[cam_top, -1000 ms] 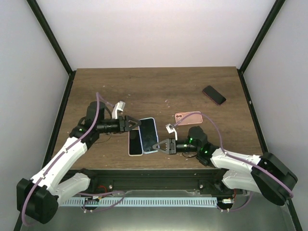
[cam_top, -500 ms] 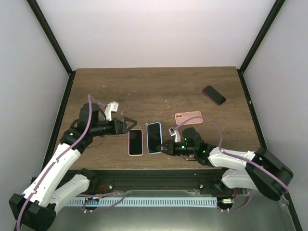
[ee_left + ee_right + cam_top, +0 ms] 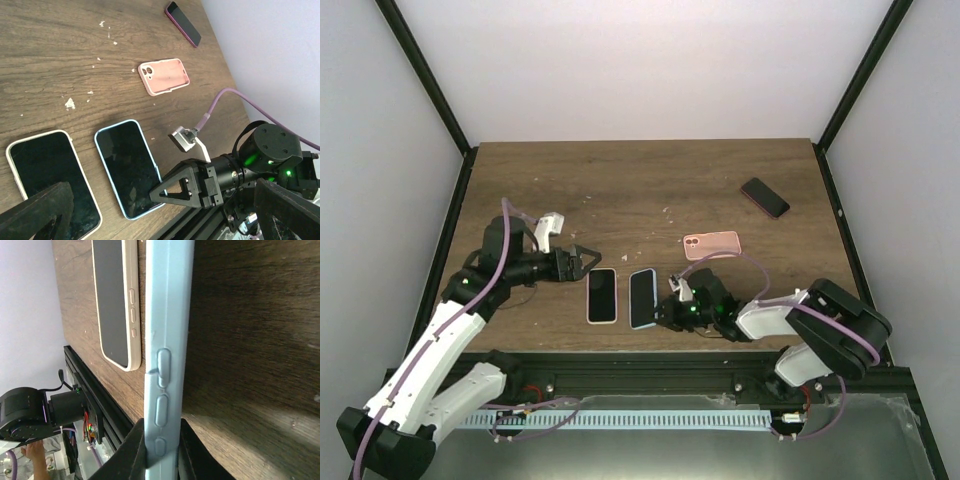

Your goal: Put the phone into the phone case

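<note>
item: phone in blue case (image 3: 641, 298), held tilted and screen-up just above the surface (image 3: 620, 180), near the pink case (image 3: 711, 244), to its left and on the arm-base side. the glass appears seated inside the blue rim.

handling: rigid slab, likely light. the glass face looks slick and breakable, and the rubbery rim should give better purchase. best taken across the long side edges, clear of the buttons.

right gripper (image 3: 663, 310): pinched together on the blue rim's long edge, by the side buttons.

left gripper (image 3: 586, 262): fingers spread wide, holding nothing, well left of the pink case.

also present: cream-edged phone (image 3: 602, 295), cased, left of the pink case beyond the blue one. the pink case appears empty. dark phone (image 3: 765, 197), behind and right of the pink case.
</note>
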Robot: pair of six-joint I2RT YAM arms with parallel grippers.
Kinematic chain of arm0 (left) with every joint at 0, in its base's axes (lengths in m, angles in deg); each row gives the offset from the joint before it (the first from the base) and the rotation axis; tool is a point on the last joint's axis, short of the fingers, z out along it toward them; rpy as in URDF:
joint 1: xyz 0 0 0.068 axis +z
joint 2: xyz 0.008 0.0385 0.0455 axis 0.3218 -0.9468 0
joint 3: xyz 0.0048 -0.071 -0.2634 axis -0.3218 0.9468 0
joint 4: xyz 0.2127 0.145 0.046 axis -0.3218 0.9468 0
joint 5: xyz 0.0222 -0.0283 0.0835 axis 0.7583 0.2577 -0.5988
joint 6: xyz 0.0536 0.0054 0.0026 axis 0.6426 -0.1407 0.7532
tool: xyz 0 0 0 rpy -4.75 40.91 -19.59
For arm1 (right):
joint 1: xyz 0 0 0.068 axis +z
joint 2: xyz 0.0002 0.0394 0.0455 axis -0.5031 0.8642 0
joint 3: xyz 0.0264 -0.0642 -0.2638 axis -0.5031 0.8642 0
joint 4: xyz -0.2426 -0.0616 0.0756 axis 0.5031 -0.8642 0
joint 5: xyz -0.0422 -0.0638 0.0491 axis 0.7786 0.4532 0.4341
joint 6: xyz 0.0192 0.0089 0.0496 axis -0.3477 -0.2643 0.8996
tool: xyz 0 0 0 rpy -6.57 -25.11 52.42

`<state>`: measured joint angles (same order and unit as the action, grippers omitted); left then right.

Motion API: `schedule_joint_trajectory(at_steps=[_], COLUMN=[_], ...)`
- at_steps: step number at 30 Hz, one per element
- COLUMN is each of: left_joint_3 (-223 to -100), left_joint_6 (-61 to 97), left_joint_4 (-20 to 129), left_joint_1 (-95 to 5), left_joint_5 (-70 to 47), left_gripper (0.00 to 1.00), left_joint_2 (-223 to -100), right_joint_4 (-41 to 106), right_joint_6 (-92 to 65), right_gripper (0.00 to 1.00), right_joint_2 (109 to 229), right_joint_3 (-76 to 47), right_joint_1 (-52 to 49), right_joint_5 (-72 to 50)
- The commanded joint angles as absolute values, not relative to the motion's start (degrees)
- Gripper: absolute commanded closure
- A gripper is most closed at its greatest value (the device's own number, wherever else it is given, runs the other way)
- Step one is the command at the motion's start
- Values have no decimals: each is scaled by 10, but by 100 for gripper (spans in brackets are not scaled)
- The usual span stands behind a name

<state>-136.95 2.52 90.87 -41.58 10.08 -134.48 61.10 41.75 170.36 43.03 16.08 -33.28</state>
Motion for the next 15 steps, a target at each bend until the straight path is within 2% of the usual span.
schedule_joint_trajectory(at_steps=[1, 4, 10, 13, 15], left_joint_3=[-1365, -1362, -1368, -1374, -1377], left_joint_6=[43, 43, 55, 63, 71], left_joint_4=[916, 914, 923, 930, 934], left_joint_1=[-413, -414, -414, -414, -413], left_joint_5=[91, 95, 84, 82, 78], left_gripper=[0, 0, 0, 0, 0], left_joint_2=[-1341, -1342, -1346, -1348, -1347], right_joint_4=[681, 676, 593, 519, 438], right_joint_6=[429, 436, 428, 404, 380], right_gripper=[87, 80, 61, 52, 41], right_joint_2=[1713, 1716, 1674, 1637, 1611], right_joint_3=[433, 439, 433, 413, 383], right_joint_1=[163, 163, 163, 162, 161], right_joint_5=[-338, -326, -273, -237, -195])
